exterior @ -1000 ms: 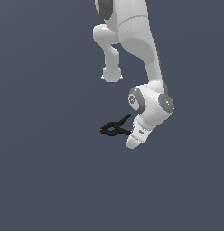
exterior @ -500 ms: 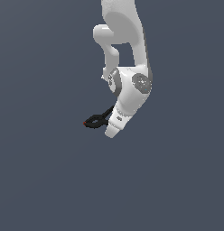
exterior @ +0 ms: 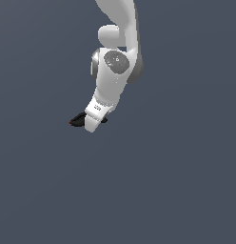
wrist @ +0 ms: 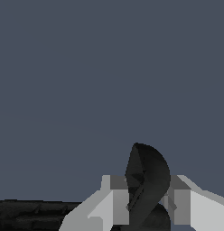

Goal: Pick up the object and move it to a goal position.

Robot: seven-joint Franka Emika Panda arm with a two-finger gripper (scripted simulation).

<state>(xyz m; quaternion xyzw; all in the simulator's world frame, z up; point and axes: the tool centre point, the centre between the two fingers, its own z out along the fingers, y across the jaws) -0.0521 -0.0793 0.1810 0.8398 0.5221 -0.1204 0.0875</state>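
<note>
The small black spring clamp (exterior: 78,120) sticks out from behind the white hand of the arm, toward the exterior view's left, with a tiny red tip at its end. My gripper (exterior: 91,125) is shut on the clamp and carries it in the air. Most of the clamp is hidden behind the hand in the exterior view. In the wrist view the clamp (wrist: 147,184) shows as a black curved body pinched between the two grey fingers (wrist: 110,204), with another black part low at the picture's edge.
The white arm (exterior: 117,62) hangs down from above in the exterior view. Around it there is only a plain dark grey-blue background.
The arm has swung toward the exterior view's left over the last second, carrying the clamp with it. The wrist has turned, so the hand now hides more of the clamp.
</note>
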